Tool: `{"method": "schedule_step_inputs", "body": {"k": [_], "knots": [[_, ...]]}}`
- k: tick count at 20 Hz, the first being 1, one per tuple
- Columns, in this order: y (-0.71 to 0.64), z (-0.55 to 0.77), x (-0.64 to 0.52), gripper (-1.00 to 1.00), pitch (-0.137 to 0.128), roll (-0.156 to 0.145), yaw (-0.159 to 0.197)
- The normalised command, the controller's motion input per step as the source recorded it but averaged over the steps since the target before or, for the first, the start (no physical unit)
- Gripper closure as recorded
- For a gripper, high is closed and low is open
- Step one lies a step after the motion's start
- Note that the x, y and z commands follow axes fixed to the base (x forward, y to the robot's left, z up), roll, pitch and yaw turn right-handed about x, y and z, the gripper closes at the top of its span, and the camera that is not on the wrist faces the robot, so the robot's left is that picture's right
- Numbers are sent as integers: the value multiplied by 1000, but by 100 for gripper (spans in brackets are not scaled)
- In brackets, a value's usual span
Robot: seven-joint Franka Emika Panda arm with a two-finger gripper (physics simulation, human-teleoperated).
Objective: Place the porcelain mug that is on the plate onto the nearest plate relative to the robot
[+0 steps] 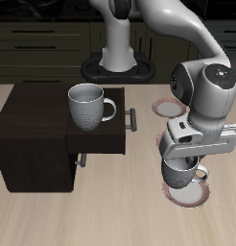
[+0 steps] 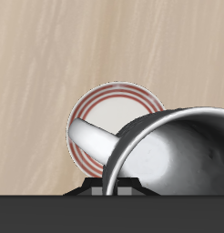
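Observation:
The grey-white dotted porcelain mug hangs under my gripper, which is shut on its rim. It sits just above the small plate with a pinkish-brown striped rim, near the table's front edge. In the wrist view the mug fills the frame close up, its loop handle stands over the plate, and my fingertips show at the bottom. A second matching plate lies farther back, close to the robot's base and partly hidden by the arm.
A dark cabinet with an open drawer stands beside the work area. A larger grey mug stands in the open drawer. The drawer's handle points toward the far plate.

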Motion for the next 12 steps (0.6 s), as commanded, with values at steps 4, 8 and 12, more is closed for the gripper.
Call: {"method": "schedule_step_inputs", "body": {"k": [4, 8, 12], "knots": [[-11, 557, -257, 100, -74, 14, -43], [-60, 277, -120, 100, -36, -5, -46], [-142, 397, -226, 100, -39, 0, -60]]}}
